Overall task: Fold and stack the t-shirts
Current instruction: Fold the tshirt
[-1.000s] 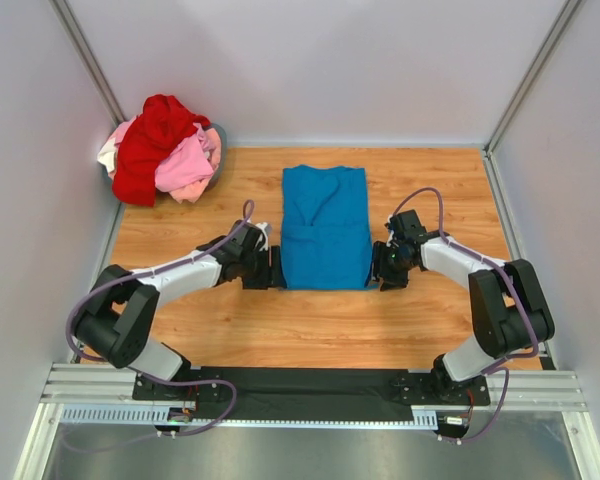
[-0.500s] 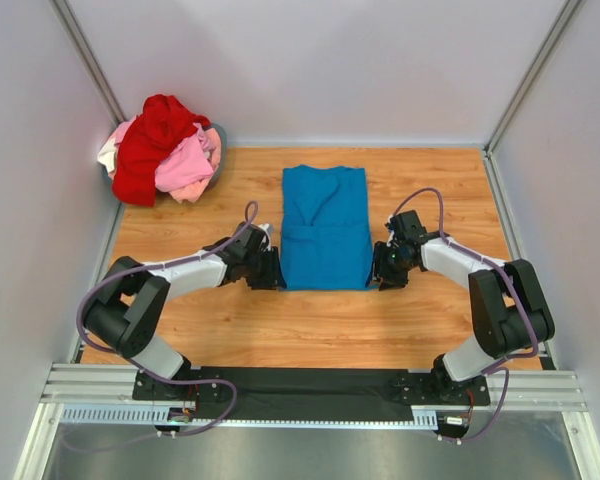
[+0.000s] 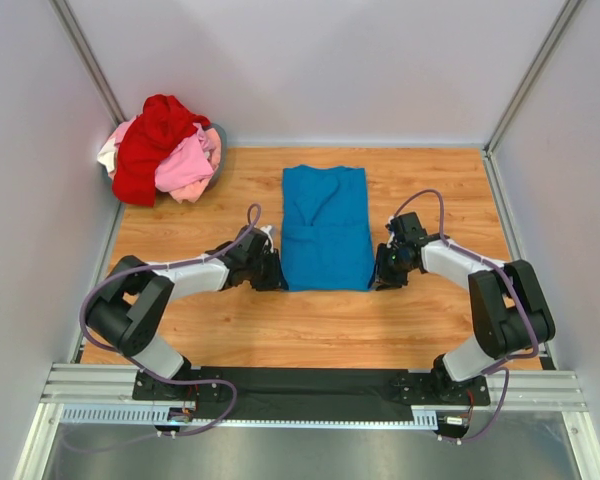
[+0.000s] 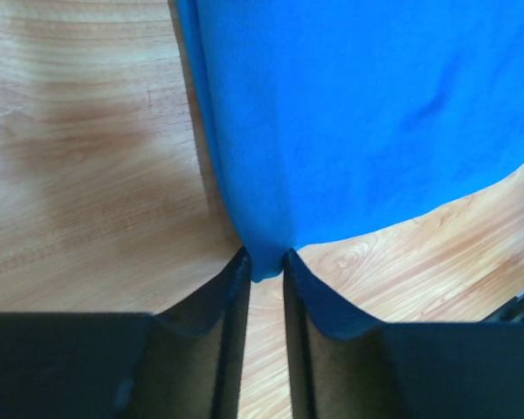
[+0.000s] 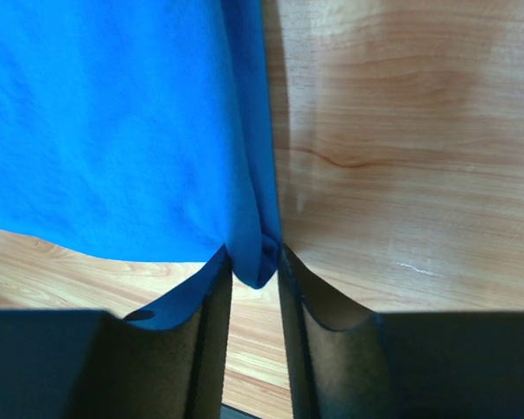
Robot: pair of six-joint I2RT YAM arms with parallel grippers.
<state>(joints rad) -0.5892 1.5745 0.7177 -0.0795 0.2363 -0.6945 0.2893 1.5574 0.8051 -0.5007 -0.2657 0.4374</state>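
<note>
Top external view:
- Blue t-shirt (image 3: 325, 228) lies flat in the middle of the desk (image 3: 230, 330), folded to a narrow oblong, long sides running from the near edge toward the far edge.
- 3 more t-shirts are heaped in the far-left corner: red t-shirt (image 3: 150, 140) on top, pink t-shirt (image 3: 185, 165) under it on the right side, a bit of whitish t-shirt (image 3: 108, 155) showing at the left.
- Both arms lie low and reach inward. Left gripper (image 3: 273, 272) is at the near-left corner of the blue t-shirt, right gripper (image 3: 380, 272) at its near-right corner.
- Finger state cannot be read from here.

Left wrist view:
- Left gripper (image 4: 265, 262) has its 2 dark fingers (image 4: 218, 305) drawn close, only a slim gap between them.
- The corner tip of the blue t-shirt (image 4: 358, 113) sits in that gap at the fingertips, not yet pinched as the fingers close on it.
- The rest of the cloth spreads away over the bare wood of the desk (image 4: 87, 175).

Right wrist view:
- Right gripper (image 5: 255, 262) shows the same: fingers (image 5: 319, 305) nearly together, still closing around a small bunched fold at the corner of the blue t-shirt (image 5: 113, 113).
- The cloth edge runs straight up from the fingertips, with bare desk (image 5: 402, 175) to its right.
</note>
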